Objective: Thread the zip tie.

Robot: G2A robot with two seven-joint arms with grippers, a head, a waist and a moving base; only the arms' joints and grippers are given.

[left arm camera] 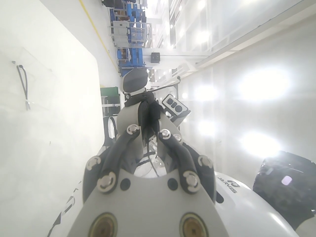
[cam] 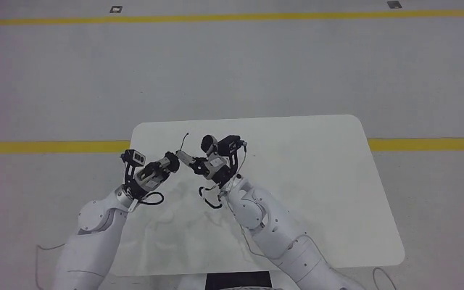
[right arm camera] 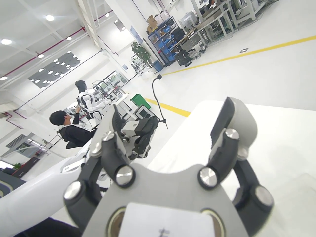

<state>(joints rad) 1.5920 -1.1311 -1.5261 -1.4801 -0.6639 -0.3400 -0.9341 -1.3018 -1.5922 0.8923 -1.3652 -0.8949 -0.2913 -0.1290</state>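
zip tie was black, smooth, bendy plastic | table was white, smooth, matt, faintly smudged

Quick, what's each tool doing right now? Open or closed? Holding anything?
Left tool: closed, holding the zip tie.
Right tool: open, holding nothing.

left gripper and right gripper close together over table | zip tie juts out between them

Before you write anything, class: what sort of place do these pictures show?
Probably a robotics lab or workshop hall: a yellow floor line, blue storage racks beside workbenches, and another humanoid robot standing in the background.
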